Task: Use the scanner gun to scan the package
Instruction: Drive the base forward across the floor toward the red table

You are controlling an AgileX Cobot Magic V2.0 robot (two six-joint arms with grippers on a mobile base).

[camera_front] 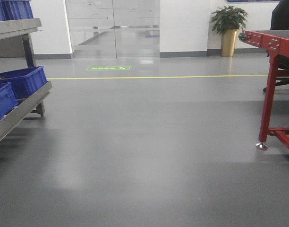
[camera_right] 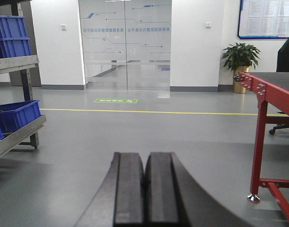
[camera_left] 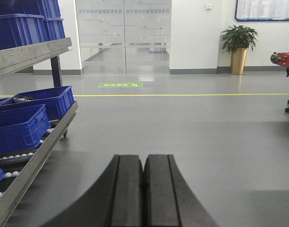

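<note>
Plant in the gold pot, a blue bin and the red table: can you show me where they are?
Potted plant (camera_front: 228, 19): front-facing view, on its green leaves.
Blue bin (camera_front: 25, 84): front-facing view, on its side wall.
Red table (camera_front: 269, 99): front-facing view, on its near leg.

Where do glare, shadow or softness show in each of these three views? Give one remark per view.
Front view: broad pale glare washes the grey floor; the picture looks hazy. Left wrist view: the shut left gripper is a dark, soft mass at the bottom. Right wrist view: the shut right gripper is equally dark; the glass doors reflect onto the floor.
</note>
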